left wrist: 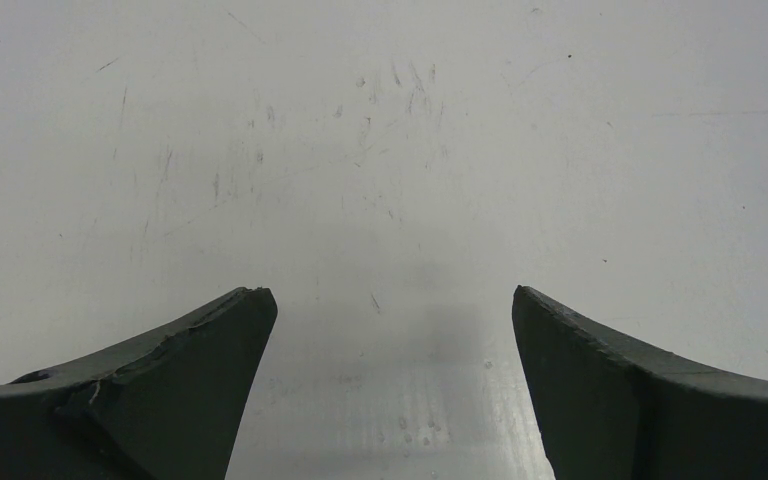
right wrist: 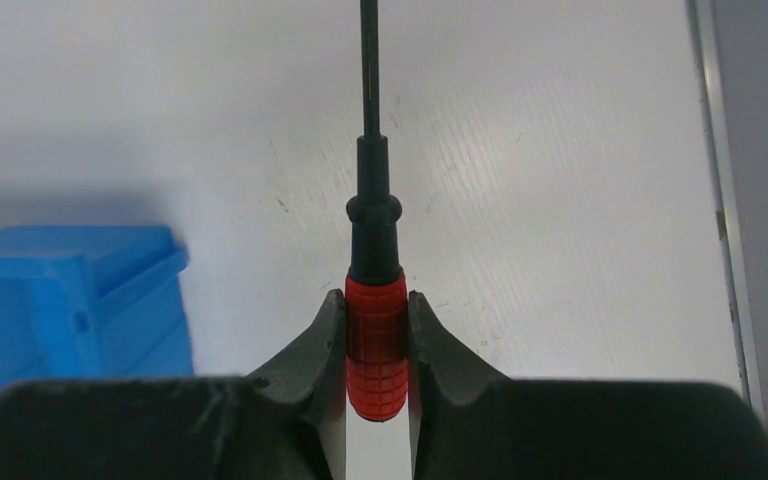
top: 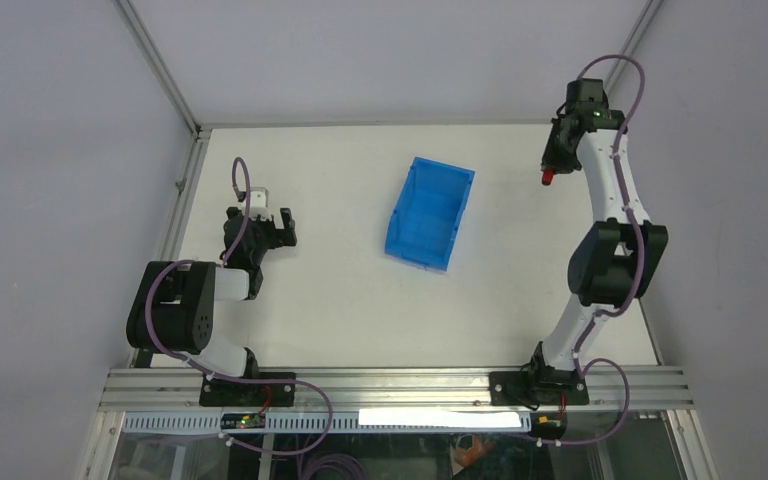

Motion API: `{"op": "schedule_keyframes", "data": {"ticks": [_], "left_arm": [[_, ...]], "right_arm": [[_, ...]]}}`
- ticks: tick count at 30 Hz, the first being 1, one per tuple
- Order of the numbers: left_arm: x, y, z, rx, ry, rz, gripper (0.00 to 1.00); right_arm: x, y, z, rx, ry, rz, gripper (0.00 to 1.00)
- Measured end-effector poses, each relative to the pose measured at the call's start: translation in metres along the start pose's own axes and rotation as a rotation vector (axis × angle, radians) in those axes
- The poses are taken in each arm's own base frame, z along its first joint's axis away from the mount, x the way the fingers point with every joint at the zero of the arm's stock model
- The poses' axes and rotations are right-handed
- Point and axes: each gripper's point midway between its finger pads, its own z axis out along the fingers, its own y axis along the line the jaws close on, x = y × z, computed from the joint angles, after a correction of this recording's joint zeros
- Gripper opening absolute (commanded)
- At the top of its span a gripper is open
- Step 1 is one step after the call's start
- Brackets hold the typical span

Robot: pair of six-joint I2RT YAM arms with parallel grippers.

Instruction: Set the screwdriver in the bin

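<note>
My right gripper (right wrist: 376, 310) is shut on the red handle of the screwdriver (right wrist: 375, 330), with the thin black shaft running straight up and out of the right wrist view. In the top view the right gripper (top: 552, 168) is at the far right of the table, and the red handle of the screwdriver (top: 547, 177) shows beneath it. The blue bin (top: 430, 212) sits mid-table, to the left of that gripper; one corner of the bin (right wrist: 60, 300) appears in the right wrist view. My left gripper (top: 272, 224) is open over bare table at the left, with nothing between its fingers (left wrist: 200, 370).
A metal frame rail (top: 185, 190) borders the table's left edge, and another rail (right wrist: 720, 190) runs along the right edge close to the right gripper. The white table (top: 340, 290) lies between both arms and the bin.
</note>
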Motion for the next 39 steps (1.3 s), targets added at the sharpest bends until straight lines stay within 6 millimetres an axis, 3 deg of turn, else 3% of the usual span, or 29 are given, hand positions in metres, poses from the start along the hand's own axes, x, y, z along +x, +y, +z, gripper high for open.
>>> {"op": "schedule_keyframes", "data": {"ticks": [4, 6, 9, 13, 19, 23, 26, 31, 35, 39], "left_arm": [[0.000, 0.000, 0.000, 0.000, 0.000, 0.000, 0.99], [0.000, 0.000, 0.000, 0.000, 0.000, 0.000, 0.99], [0.000, 0.000, 0.000, 0.000, 0.000, 0.000, 0.99], [0.000, 0.000, 0.000, 0.000, 0.000, 0.000, 0.99], [0.000, 0.000, 0.000, 0.000, 0.000, 0.000, 0.99], [0.000, 0.000, 0.000, 0.000, 0.000, 0.000, 0.99], [0.000, 0.000, 0.000, 0.000, 0.000, 0.000, 0.99], [0.000, 0.000, 0.000, 0.000, 0.000, 0.000, 0.99], [0.000, 0.000, 0.000, 0.000, 0.000, 0.000, 0.99], [0.000, 0.000, 0.000, 0.000, 0.000, 0.000, 0.99]], "right_arm": [[-0.014, 0.008, -0.060, -0.038, -0.124, 0.032, 0.00], [-0.016, 0.021, -0.091, -0.071, -0.183, 0.025, 0.00], [-0.010, 0.048, -0.121, -0.124, -0.231, -0.010, 0.00], [0.011, 0.102, -0.142, -0.203, -0.242, -0.104, 0.00], [0.053, 0.181, -0.154, -0.302, -0.223, -0.242, 0.03], [0.071, 0.219, -0.140, -0.335, -0.217, -0.258, 0.04], [0.084, 0.229, -0.116, -0.307, -0.188, -0.249, 0.04], [0.119, 0.233, -0.063, -0.232, -0.105, -0.248, 0.04], [0.152, 0.229, -0.030, -0.205, -0.043, -0.266, 0.05], [0.173, 0.230, -0.006, -0.194, 0.009, -0.286, 0.07]]}}
